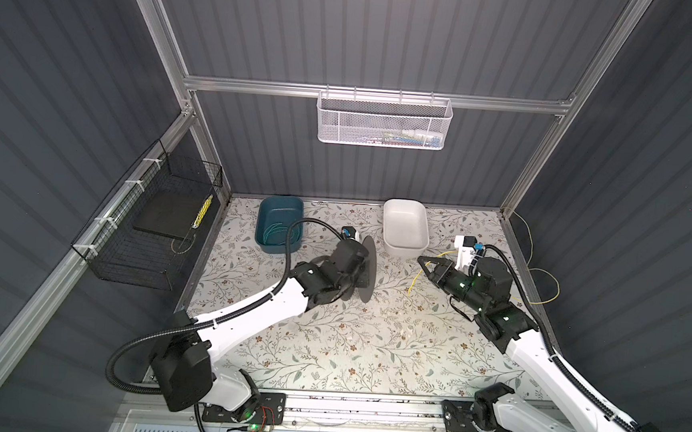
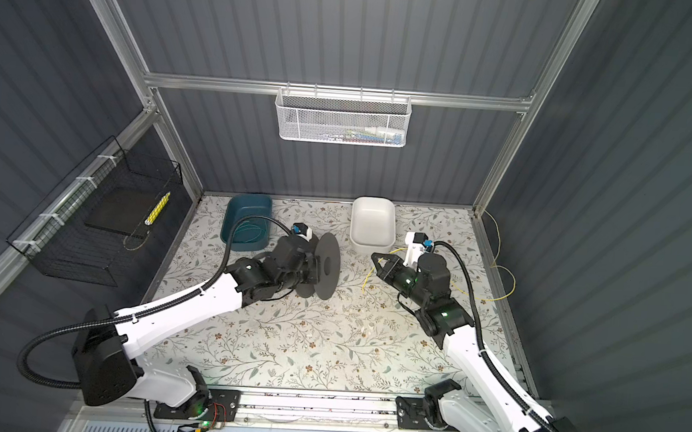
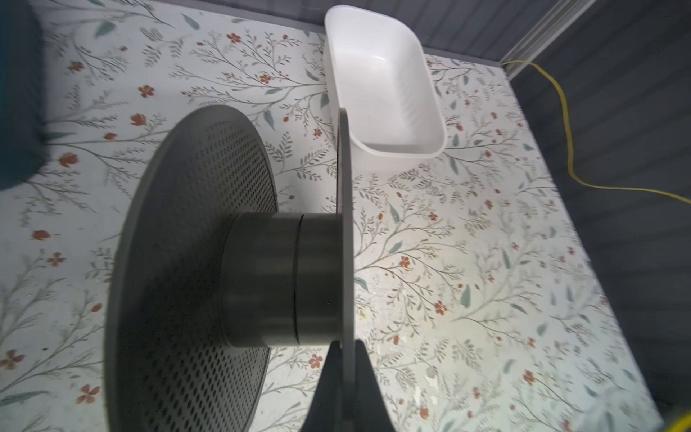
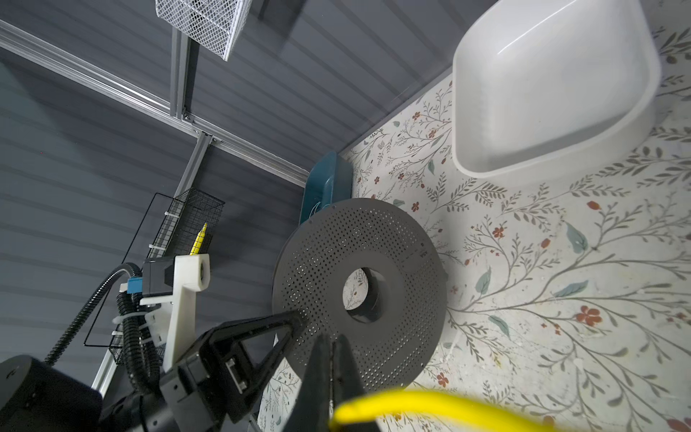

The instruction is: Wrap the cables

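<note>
Bimanual cell, both top views and both wrist views.

The left gripper [image 3: 346, 349] is clamped on the thin rim of one flange of a dark grey perforated plastic spool [image 1: 367, 268], holding it on edge above the middle of the floral-patterned table [image 1: 327, 341]. The bare hub lies level between the two flanges.

The right gripper [image 1: 421, 260] points toward the spool but stands apart from it. Its fingers [image 4: 318, 374] are pressed together on the thin bright yellow wire [image 1: 416, 277]. A short free end of the wire sticks out from the gripper in the air, clear of the table. The rest runs back past the right arm and loops over the table's right edge. None of it touches the spool.

A white rectangular plastic tub [image 1: 404, 248] stands at the back of the table, just beyond the two grippers. A teal rectangular plastic tub [image 1: 261, 227] at back left contains a coiled teal-green wire [image 1: 273, 233].
</note>
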